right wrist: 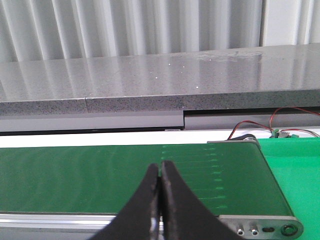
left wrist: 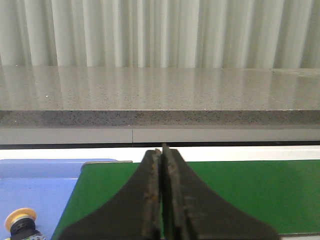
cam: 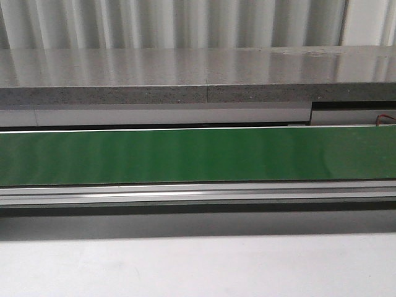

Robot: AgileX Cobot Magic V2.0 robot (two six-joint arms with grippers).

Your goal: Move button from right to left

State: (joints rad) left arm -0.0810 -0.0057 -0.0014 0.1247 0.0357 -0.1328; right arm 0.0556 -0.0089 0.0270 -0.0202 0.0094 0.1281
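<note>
A button (left wrist: 20, 219) with a round yellow-orange cap lies in a blue tray (left wrist: 35, 190) at the left end of the green belt (cam: 198, 154), seen only in the left wrist view. My left gripper (left wrist: 163, 150) is shut and empty, above the belt's left end, to the right of the tray. My right gripper (right wrist: 160, 165) is shut and empty, over the belt's (right wrist: 100, 175) right part. Neither gripper shows in the front view, and no button shows on the belt there.
A grey speckled stone ledge (cam: 198, 77) runs behind the belt. The belt's metal rail (cam: 198, 193) runs along its front, with the white table (cam: 198, 266) in front. A bright green surface (right wrist: 295, 165) and red wires (right wrist: 250, 127) lie past the belt's right end.
</note>
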